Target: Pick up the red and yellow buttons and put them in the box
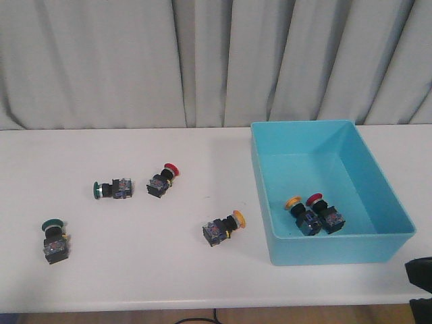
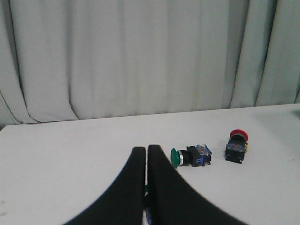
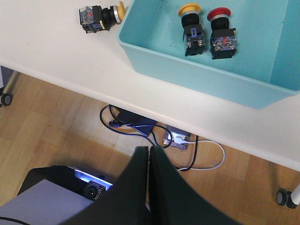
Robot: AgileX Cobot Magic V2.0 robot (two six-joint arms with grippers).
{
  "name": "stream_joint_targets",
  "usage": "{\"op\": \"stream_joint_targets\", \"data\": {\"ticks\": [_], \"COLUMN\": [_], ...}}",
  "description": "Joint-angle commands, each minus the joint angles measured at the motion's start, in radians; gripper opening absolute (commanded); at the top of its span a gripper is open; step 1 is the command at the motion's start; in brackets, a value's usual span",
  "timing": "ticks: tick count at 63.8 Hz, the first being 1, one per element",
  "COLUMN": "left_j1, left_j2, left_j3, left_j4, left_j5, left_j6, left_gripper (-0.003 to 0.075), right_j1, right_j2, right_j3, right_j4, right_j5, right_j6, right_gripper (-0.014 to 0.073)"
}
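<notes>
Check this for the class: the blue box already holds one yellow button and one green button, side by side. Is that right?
Not quite. The box holds a yellow button and a red button, not a green one, side by side. The front view shows it, and the right wrist view confirms it. The green-capped switches lie out on the table.

Smooth, slightly glossy turquoise plastic box (image 1: 378, 196); matt white tabletop (image 1: 135, 263); pale cloth curtain (image 1: 101, 61); wood-look floor (image 3: 56, 126); matt black tools.
</notes>
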Motion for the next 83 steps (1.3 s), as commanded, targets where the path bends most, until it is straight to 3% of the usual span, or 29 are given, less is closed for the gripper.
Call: {"op": "stream_joint_targets", "data": {"ticks": [1, 23, 83], "left_j1": [0.003, 0.003, 0.002], "left_j2": [-0.046, -0.143, -0.143], "left_j3": [0.017, 0.084, 0.082], "left_j4": [-0.034, -0.082, -0.081], "left_j5": [-0.083, -0.076, -0.08], "left_j6": [-0.017, 0.062, 0.066], "left_gripper": [-0.0007, -0.0007, -0.0007], "right_j1": [-0.003, -0.003, -0.003], "right_j2": [-0.002, -0.003, -0.005], "right_j3": [-0.024, -0.024, -0.024], "right_j4": [0.012, 0.012, 0.012], "right_j5": [-0.041, -0.04, -0.041], "right_j6": [-0.003, -0.003, -0.003], "right_gripper": [-0.0008, -0.0008, -0.0008]}}
